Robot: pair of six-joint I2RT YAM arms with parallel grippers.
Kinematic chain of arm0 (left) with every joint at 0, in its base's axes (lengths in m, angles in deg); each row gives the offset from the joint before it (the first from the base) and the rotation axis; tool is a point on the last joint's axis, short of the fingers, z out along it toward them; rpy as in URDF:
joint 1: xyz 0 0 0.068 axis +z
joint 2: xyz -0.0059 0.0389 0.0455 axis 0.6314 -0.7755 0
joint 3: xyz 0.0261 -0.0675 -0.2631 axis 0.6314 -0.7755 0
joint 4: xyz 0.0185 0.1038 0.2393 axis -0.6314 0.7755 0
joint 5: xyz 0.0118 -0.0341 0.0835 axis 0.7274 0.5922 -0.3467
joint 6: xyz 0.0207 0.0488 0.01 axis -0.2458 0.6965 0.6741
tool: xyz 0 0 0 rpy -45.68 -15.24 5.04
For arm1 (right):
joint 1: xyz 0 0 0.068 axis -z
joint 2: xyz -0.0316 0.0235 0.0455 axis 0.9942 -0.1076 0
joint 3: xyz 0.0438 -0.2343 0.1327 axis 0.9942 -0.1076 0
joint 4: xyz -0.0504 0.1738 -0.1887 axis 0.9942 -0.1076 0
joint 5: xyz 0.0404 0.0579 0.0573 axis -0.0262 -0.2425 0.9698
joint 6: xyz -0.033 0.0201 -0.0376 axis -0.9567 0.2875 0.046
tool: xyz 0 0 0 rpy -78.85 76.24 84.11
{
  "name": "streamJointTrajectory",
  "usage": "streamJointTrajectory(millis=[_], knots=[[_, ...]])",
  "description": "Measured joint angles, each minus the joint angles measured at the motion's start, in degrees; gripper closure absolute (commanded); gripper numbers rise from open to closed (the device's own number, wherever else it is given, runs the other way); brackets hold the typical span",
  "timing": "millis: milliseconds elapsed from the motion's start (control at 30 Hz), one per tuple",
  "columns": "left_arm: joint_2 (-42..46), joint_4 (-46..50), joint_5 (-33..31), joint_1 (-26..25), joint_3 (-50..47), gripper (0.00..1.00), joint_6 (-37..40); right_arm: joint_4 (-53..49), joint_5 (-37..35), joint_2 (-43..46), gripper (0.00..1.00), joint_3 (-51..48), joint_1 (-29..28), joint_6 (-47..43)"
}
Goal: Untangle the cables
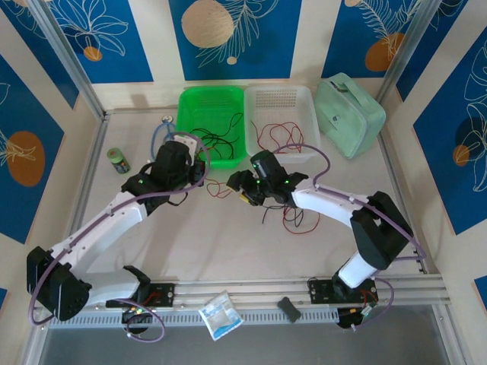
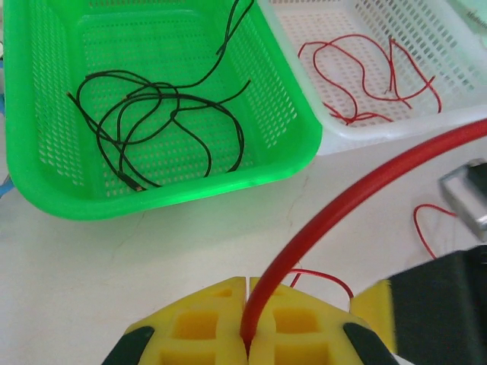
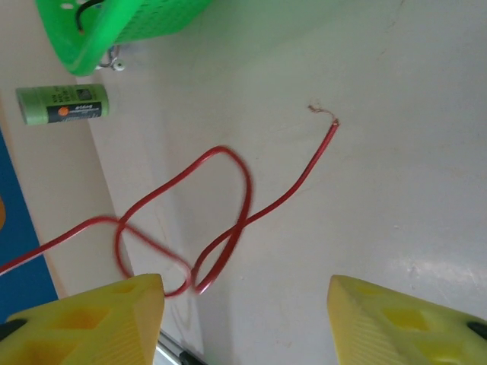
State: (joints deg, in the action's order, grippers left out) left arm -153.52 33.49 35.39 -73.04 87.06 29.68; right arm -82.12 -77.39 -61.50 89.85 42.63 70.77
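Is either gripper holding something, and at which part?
The left gripper pinches a red wire between its pads; whether near its end cannot be told. The right gripper is open, holding nothing.

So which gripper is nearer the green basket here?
Left. The left gripper, shut on a red wire, sits just in front of the green basket; the right gripper, open, is farther off toward its right.

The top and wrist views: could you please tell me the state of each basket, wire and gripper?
Left gripper, shut on thin red wire.
Right gripper, open.
Green plastic basket, holding loose thin black wires.
White plastic basket, holding thin red wires.
Mint green fabric case, closed.
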Motion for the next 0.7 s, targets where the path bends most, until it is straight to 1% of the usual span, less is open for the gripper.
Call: streamJointTrajectory(millis=[67, 167, 267, 300, 333, 500, 700], knots=[[0.5, 0.2, 0.0, 0.0, 0.1, 1.00, 0.0, 0.8, 0.3, -2.1, 0.55, 0.5, 0.0, 0.4], [0.9, 0.4, 0.0, 0.0, 0.2, 1.00, 0.0, 1.3, 0.6, -4.3, 0.75, 1.4, -0.2, 0.5], [1.4, 0.7, 0.0, 0.0, 0.2, 1.00, 0.0, 1.7, 0.6, -4.7, 0.93, 1.9, -0.5, 0.2], [1.6, 0.8, 0.0, 0.0, 0.3, 1.00, 0.0, 1.7, 0.6, -4.7, 0.97, 1.9, -0.5, 0.1], [1.9, 1.1, -0.1, 0.0, 0.4, 1.00, 0.0, 1.7, 0.4, -4.7, 1.00, 2.0, -0.5, -0.2], [3.8, 4.8, -1.5, -0.1, 3.6, 1.00, 0.3, -0.3, -2.0, -3.5, 1.00, 1.6, -0.3, -2.9], [6.9, 11.1, -5.7, -0.1, 11.5, 1.00, 2.4, -6.4, -8.8, 2.5, 1.00, -0.7, 1.0, -10.8]])
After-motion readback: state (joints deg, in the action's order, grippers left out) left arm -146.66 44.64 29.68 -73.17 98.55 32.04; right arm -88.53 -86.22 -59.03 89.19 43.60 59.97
